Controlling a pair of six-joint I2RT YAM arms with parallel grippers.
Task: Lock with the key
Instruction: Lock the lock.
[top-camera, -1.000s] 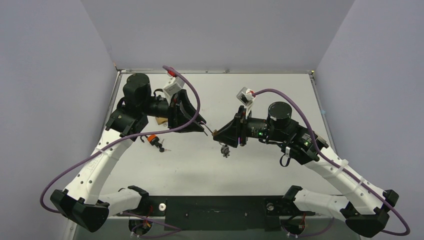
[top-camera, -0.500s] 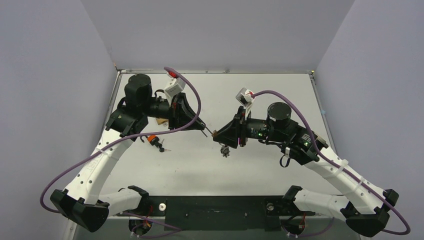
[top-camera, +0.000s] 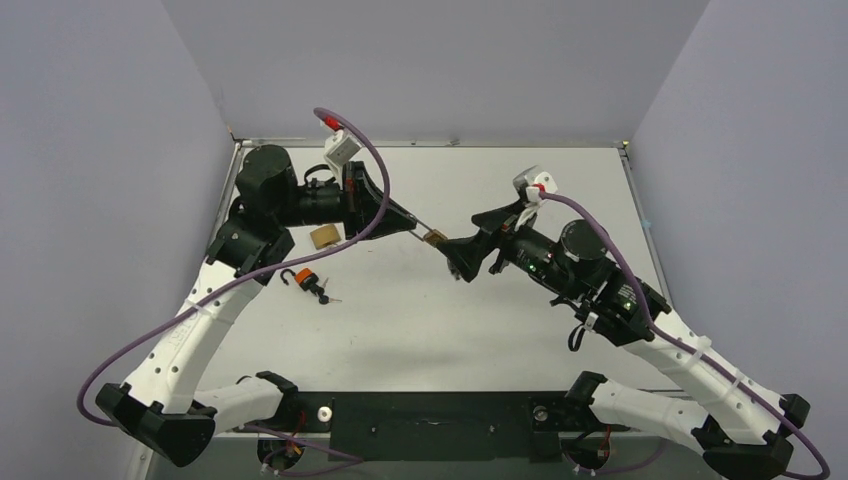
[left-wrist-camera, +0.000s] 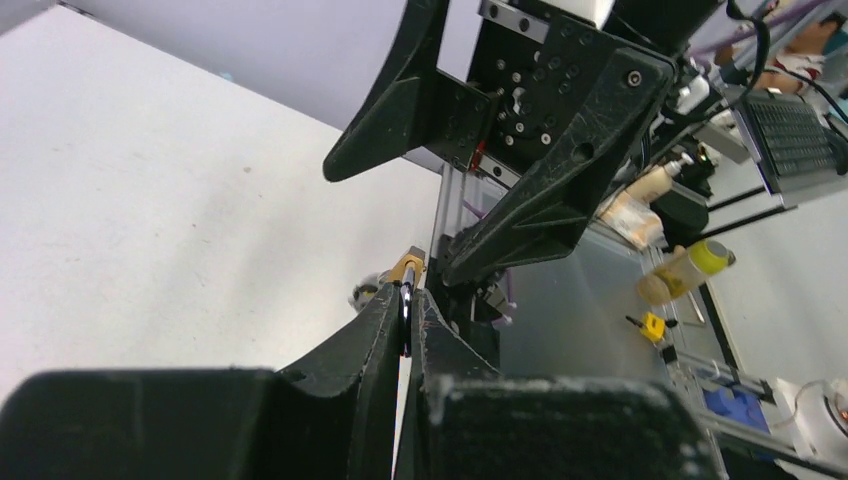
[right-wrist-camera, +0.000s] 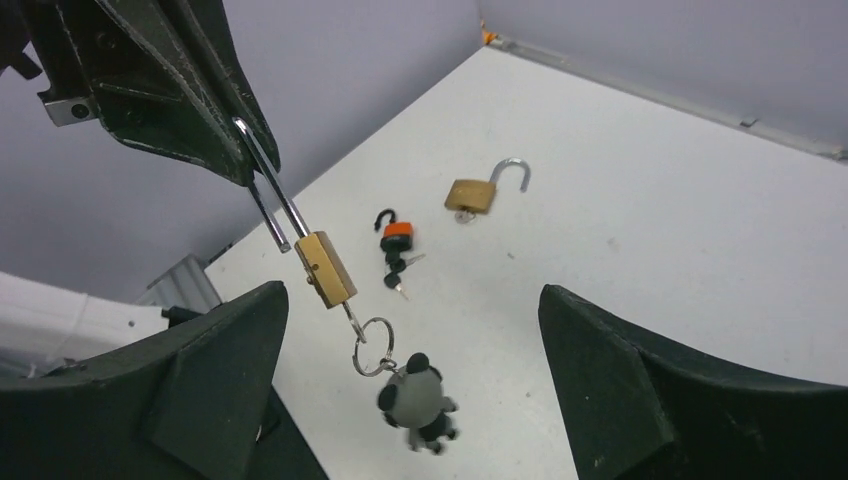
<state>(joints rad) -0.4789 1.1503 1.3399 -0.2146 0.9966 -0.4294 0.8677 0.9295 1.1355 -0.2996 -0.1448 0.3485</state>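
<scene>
A brass padlock (right-wrist-camera: 325, 268) hangs in the air by its long steel shackle (right-wrist-camera: 265, 190), and my left gripper (left-wrist-camera: 407, 310) is shut on that shackle. From above the padlock (top-camera: 434, 238) shows between the two grippers. The key (right-wrist-camera: 350, 315) sticks out of the lock's underside, with a ring (right-wrist-camera: 372, 345) and a panda charm (right-wrist-camera: 418, 400) dangling from it. My right gripper (right-wrist-camera: 410, 300) is open wide just in front of the lock, with its fingers on either side of the charm and touching nothing.
A second brass padlock (top-camera: 324, 236) with an open shackle lies on the table under the left arm. An orange padlock (top-camera: 305, 279) with small keys lies nearer the front. Grey walls close in the table on three sides.
My right gripper has opened, let go of the key and moved toward the back of the table. The left gripper has closed fully on the shackle and lifted slightly; the charm now swings free.
</scene>
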